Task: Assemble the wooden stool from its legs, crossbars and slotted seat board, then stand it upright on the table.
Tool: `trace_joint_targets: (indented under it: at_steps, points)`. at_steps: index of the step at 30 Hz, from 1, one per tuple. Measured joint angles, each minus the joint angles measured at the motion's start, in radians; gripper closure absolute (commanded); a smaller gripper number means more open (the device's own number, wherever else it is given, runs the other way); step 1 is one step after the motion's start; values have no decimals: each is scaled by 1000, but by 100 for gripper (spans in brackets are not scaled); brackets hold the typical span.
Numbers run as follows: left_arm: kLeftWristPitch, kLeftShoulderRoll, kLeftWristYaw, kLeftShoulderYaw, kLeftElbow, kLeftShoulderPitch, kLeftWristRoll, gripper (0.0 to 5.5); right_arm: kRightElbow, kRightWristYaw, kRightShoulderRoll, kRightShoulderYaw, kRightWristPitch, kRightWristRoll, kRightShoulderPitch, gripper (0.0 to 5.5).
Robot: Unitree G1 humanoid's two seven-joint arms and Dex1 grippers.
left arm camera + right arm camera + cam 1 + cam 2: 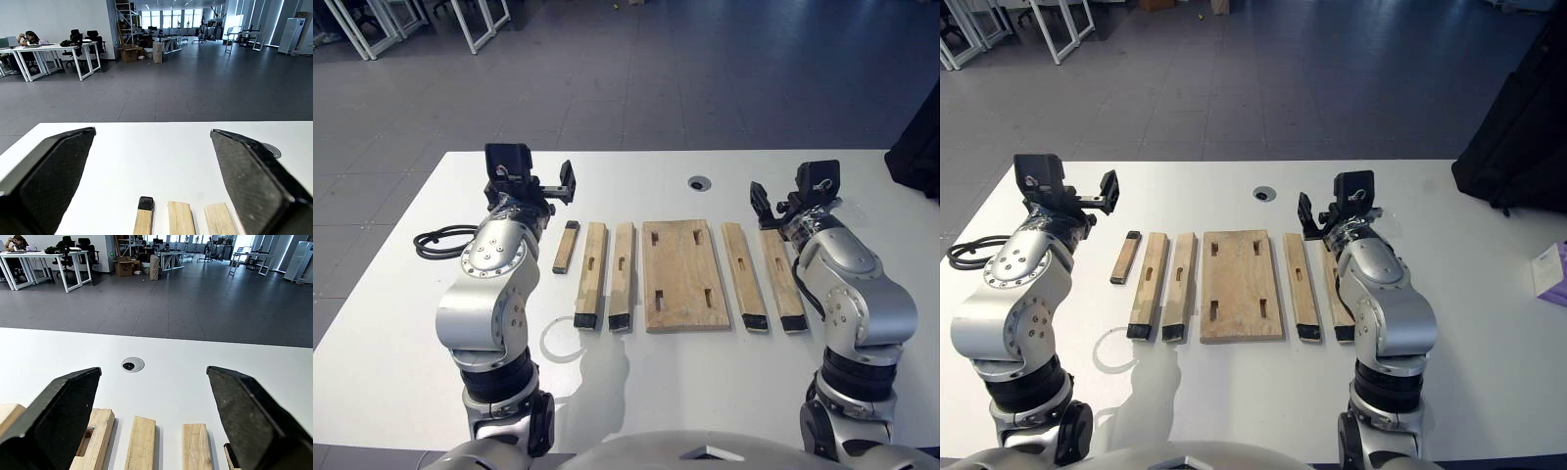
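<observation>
White counter (pixel 626 181) with the stool parts lying flat in a row: the slotted seat board (pixel 685 276) in the middle, two left legs (pixel 591 274) and two right legs (pixel 744 277) beside it, and a short crossbar (pixel 567 246) at the far left. The left hand (pixel 536 186) sits near the crossbar's far end, fingers spread wide and holding nothing. The right hand (pixel 1332 220) sits by the far ends of the right legs, also wide open.

Beyond the white table (pixel 636 166), a grey tiled floor (pixel 195 88) is seen; white desks (pixel 51 47) and black office chairs (pixel 95 40) are set far behind it, with bright windows (pixel 168 18) farthest off.
</observation>
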Motion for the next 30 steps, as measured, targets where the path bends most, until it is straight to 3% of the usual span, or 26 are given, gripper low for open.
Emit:
trace_joint_targets:
  at_steps: [30]
  points:
    - [1,5,-5,-2,1,1,-1,116,-12,-18,10,-1,13,2,0,152]
